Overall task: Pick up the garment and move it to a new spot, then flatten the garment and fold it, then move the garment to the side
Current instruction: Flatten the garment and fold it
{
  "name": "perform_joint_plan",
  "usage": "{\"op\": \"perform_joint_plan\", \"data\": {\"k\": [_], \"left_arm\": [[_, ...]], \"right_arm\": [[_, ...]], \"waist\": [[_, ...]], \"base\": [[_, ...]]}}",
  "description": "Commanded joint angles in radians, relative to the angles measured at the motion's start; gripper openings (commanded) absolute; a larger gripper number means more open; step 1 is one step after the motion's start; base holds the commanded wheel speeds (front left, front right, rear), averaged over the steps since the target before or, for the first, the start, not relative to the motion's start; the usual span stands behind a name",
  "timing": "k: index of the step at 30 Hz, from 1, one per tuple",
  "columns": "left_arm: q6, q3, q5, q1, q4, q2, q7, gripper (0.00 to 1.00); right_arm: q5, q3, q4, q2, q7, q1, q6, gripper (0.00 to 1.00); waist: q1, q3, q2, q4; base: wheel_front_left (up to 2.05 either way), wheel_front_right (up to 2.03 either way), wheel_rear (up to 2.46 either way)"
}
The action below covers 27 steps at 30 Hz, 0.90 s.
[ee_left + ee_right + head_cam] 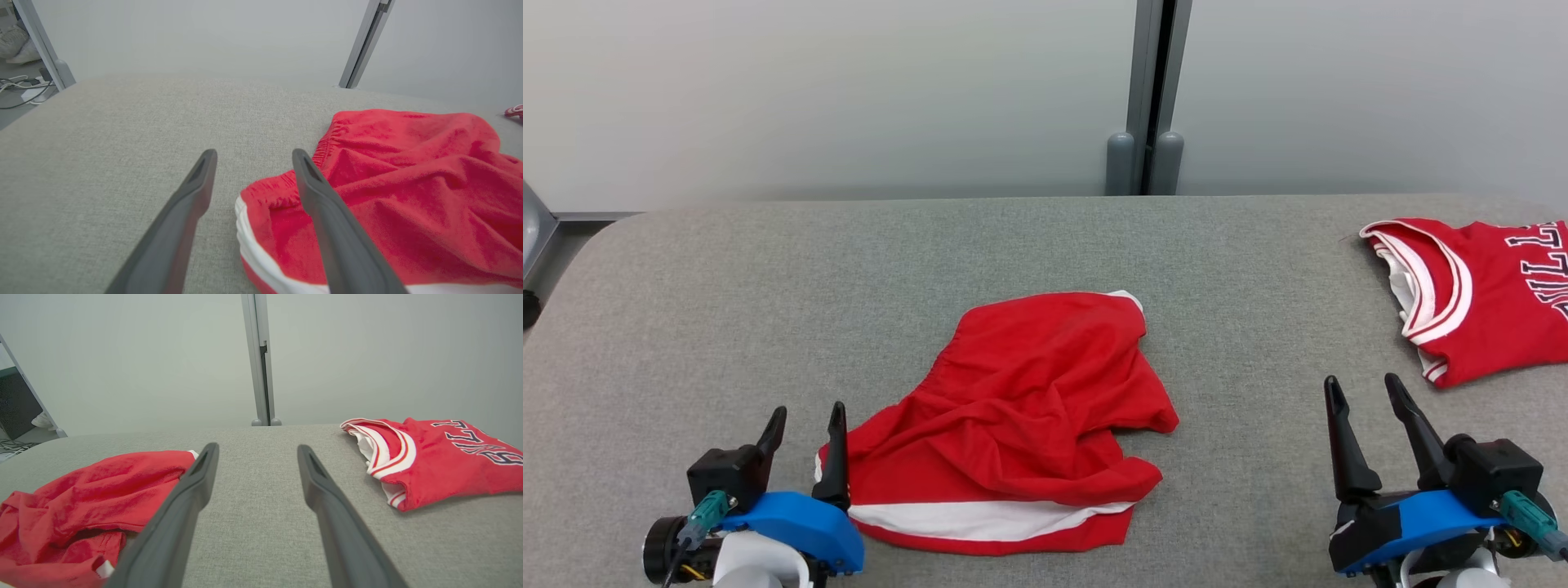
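The garment (1021, 408) is a pair of red shorts with a white stripe, lying crumpled in the middle of the grey table; it also appears as the garment (400, 192) and the garment (81, 498) in the wrist views. My left gripper (806, 420) stands open at the garment's lower left corner, its right finger over the hem, nothing held; in the left wrist view the gripper (253, 157) has one finger above the red cloth. My right gripper (1364, 390) is open over bare table to the garment's right, seen as the gripper (256, 451).
A folded red jersey (1486, 298) with white trim and dark lettering lies at the far right of the grey table (768, 310). A pale wall with a grey post (1147, 98) stands behind the table. Cables lie on the floor (20, 90) at the left.
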Motion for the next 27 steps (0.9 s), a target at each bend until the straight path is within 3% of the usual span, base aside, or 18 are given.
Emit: {"op": "perform_joint_plan", "data": {"k": [1,11,19,27], "left_arm": [[0.008,0.02,0.014,0.019,-0.031,0.004,-0.004,1.0],[0.018,0.195,0.203,0.118,-0.313,-0.019,-0.004,1.0],[-0.011,0.275,0.298,0.169,-0.407,-0.041,-0.005,1.0],[-0.035,0.307,0.344,0.187,-0.417,-0.062,-0.005,1.0]], "right_arm": [[-0.001,0.003,-0.002,-0.002,-0.001,0.012,0.0,1.0],[0.007,0.001,0.004,-0.002,-0.006,0.031,0.0,1.0],[0.003,-0.013,0.005,-0.001,-0.008,0.047,0.0,1.0],[-0.011,0.015,0.009,-0.001,0.006,0.039,0.0,1.0]], "waist": [[0.0001,-0.004,0.0,-0.001],[0.0001,-0.026,0.0,-0.02],[0.0001,-0.028,0.0,-0.018],[0.0001,-0.025,0.0,-0.006]], "base": [[0.0,0.0,0.0],[0.0,0.0,0.0],[0.0,0.0,0.0],[0.0,0.0,0.0]]}}
